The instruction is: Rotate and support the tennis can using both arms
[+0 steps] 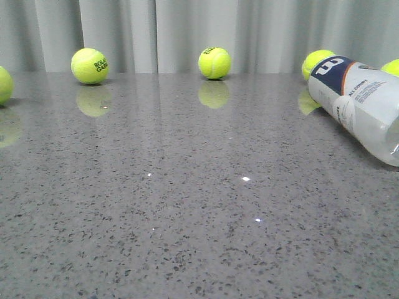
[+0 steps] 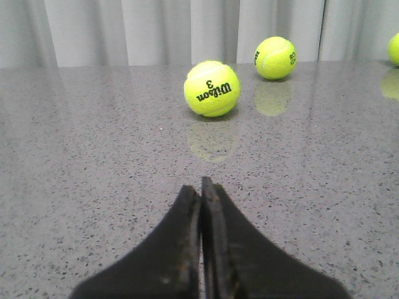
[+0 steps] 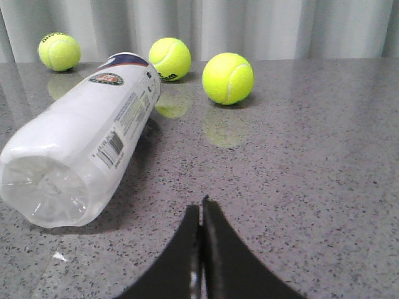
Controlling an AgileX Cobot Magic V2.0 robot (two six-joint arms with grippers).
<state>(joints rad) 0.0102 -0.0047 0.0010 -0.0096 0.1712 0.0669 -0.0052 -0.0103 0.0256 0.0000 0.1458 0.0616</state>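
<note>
While the grey speckled table point(image 1: 187, 218) filled most of the front view, the tennis can point(image 1: 365, 106) lay on its side at the table's right edge, long axis angled, labelled end toward the curtain, clear end toward the robot. Tennis balls point(image 1: 214, 63) sat near the curtain. The left gripper point(image 2: 201, 187) and right gripper point(image 3: 201, 208) had jaws pressed together, holding nothing.

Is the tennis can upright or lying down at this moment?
Lying down. The tennis can rests on its side on the table, its clear base facing the right wrist camera; no gripper touches it.
</note>
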